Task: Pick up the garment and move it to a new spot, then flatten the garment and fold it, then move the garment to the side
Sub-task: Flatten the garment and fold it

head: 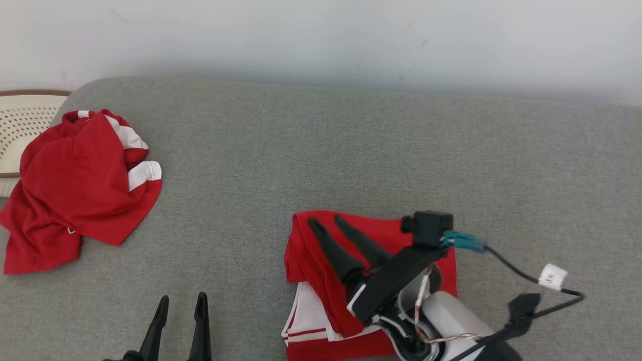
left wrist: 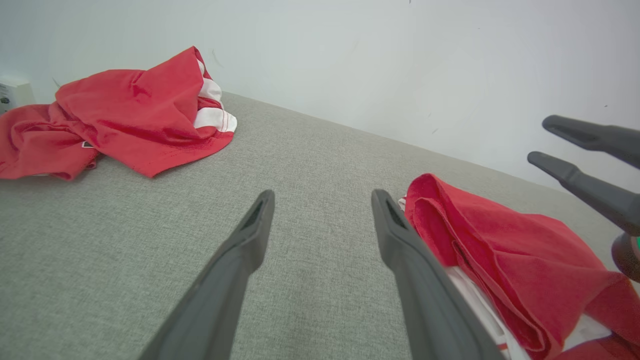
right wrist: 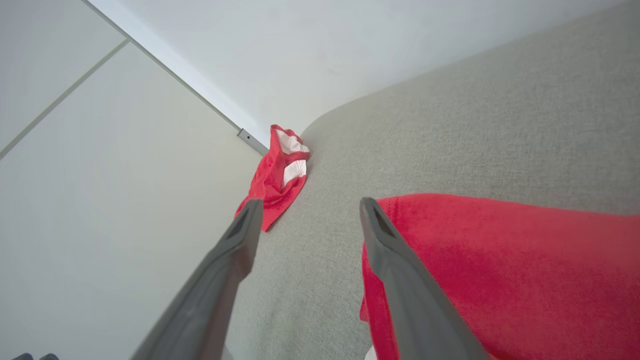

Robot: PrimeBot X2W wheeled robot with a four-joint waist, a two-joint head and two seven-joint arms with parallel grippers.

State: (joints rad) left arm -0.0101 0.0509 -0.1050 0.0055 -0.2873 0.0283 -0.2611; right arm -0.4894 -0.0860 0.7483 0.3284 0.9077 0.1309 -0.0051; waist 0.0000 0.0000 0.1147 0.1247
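Right hand [head: 325, 219] wide open and empty above the folded red-and-white shirt [head: 306, 265] at the grey cushion's [head: 351, 150] front edge, left hand [head: 182, 298] likewise open and empty; risk: a one-sided pinch may drag the loose top layer, undoing the fold.

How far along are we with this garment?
Done: the folded garment lies as a compact red-and-white stack on the grey cushion. In hand: nothing; the right gripper is open over it, the left gripper open and apart from it. Left: moving it to the side. A crumpled red garment sits at far left.
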